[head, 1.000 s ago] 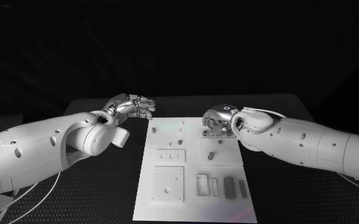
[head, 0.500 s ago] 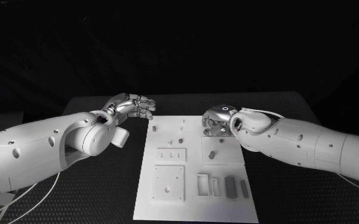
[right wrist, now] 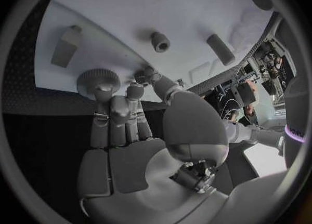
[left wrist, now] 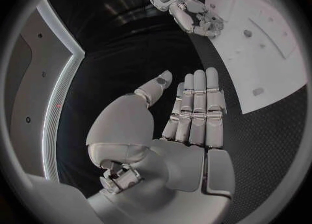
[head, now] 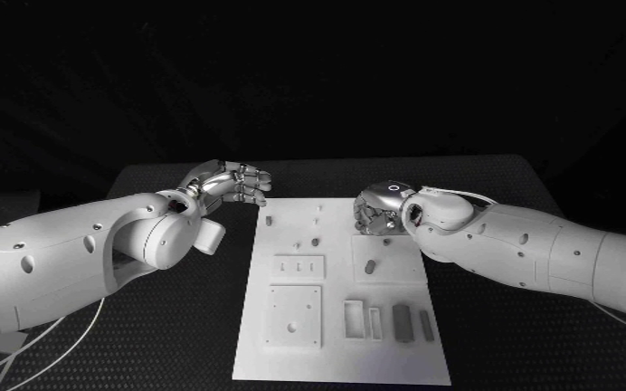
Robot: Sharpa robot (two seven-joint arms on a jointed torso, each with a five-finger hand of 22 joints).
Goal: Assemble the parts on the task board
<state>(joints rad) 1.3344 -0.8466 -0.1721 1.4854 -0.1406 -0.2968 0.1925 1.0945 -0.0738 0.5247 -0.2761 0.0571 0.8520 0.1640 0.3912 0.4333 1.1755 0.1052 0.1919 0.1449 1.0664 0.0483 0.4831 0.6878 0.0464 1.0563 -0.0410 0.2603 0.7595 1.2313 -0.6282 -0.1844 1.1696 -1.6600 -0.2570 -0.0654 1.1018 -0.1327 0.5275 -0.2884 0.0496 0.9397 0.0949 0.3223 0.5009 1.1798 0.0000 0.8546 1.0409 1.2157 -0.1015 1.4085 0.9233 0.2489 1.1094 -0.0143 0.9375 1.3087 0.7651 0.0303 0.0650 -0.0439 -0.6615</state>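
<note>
I judged assembly barely begun: my right hand (right wrist: 133, 130) fingered a round knob part (right wrist: 98, 81) at the task board (head: 333, 355) edge, grip unclear; left hand (left wrist: 185, 115) stayed flat, fingers together, empty; loose parts (head: 402, 323) lay nearer me.

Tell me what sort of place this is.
Likely a robotics lab test bench: a white task board with small parts lies on a black table, worked by the left hand and right hand.
</note>
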